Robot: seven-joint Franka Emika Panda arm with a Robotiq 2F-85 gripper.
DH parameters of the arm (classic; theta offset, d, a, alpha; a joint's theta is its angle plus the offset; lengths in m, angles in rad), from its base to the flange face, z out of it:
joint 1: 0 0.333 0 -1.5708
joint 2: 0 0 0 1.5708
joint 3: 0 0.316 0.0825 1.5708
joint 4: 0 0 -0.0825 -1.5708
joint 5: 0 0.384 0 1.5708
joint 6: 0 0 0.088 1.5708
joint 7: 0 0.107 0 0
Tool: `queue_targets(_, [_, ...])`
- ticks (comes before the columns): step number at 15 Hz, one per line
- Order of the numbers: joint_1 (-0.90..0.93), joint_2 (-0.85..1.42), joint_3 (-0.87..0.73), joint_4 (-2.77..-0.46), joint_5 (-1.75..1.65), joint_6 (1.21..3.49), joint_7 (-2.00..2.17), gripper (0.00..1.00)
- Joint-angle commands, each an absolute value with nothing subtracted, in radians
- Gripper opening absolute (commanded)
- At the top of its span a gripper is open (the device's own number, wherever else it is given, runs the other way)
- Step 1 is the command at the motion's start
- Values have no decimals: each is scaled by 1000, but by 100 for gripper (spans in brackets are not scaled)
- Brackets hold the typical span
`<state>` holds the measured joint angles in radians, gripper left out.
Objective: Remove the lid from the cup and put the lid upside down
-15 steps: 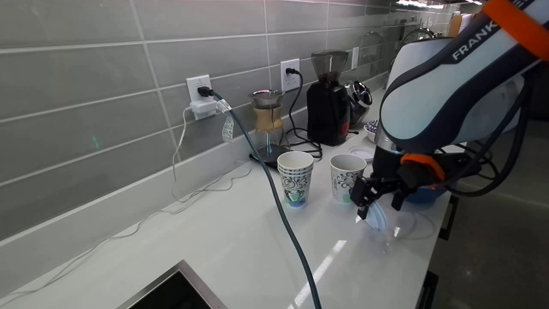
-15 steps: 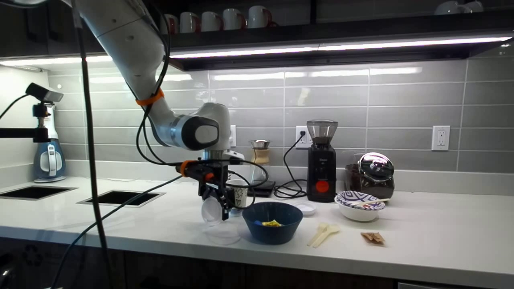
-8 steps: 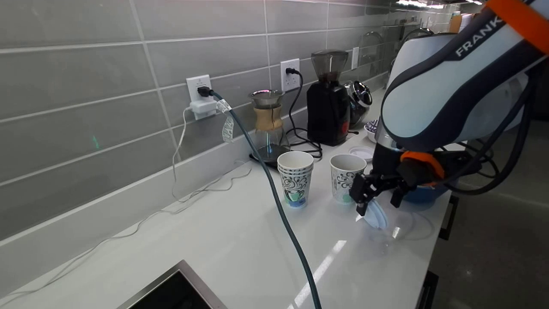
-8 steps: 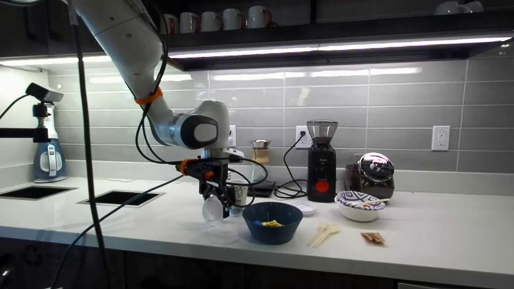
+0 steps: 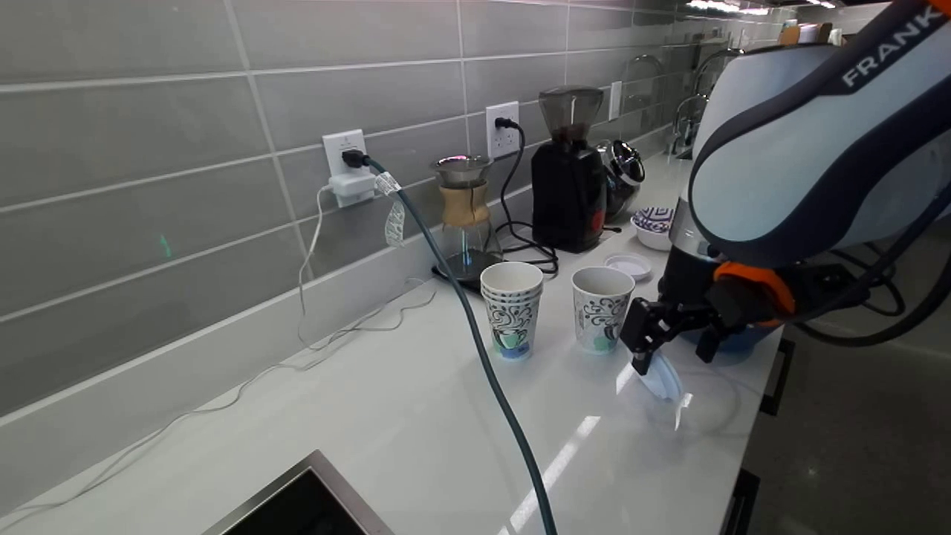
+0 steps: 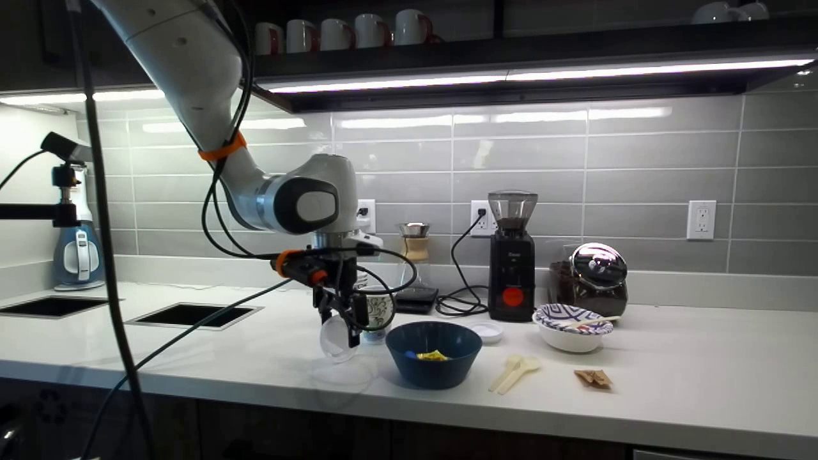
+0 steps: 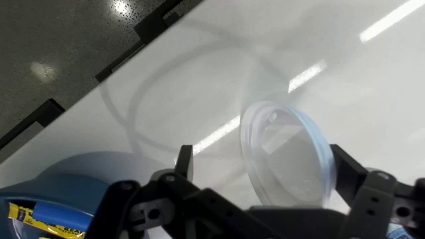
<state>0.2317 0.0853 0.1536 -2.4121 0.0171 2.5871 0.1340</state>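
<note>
1. We find the lid (image 7: 289, 156) tilted steeply on edge, to the left of the blue bowl (image 6: 434, 375) in an exterior view. We cannot tell whether its lower edge touches the counter (image 6: 677, 374).
2. Left of the blue bowl too, we see the gripper (image 7: 265, 164) with its jaws spread wide. The lid's rim lies against a fingertip (image 7: 347, 172); the opposite side stands well apart from it, so the lid is not pinched between the two.
3. Behind the blue bowl's left side, the cup (image 5: 596, 316) stands upright, lid off and mouth uncovered.
4. Past the cup, farther from the blue bowl, we see a stack of paper cups (image 5: 511, 316).
5. Just behind the blue bowl's right side, a white disc (image 6: 489, 332) with a raised rim lies flat.
6. Inside the blue bowl we make out a yellow packet (image 6: 434, 355) and something blue (image 7: 59, 215).
7. Right of the blue bowl lie two pale utensils (image 6: 529, 365), then a brown packet (image 6: 594, 378); a white bowl (image 6: 571, 342) stands behind these.
8. Well behind the blue bowl we see a carafe (image 6: 415, 249), a black grinder (image 6: 511, 281) and, rightmost, a jar (image 6: 594, 294).
</note>
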Motion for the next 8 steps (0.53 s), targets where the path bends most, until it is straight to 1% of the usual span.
queue_targets(1, [214,4,154,-2489,-13,2625,195,100])
queue_targets(8, [168,-62,140,-2542,-100,2653,275,100])
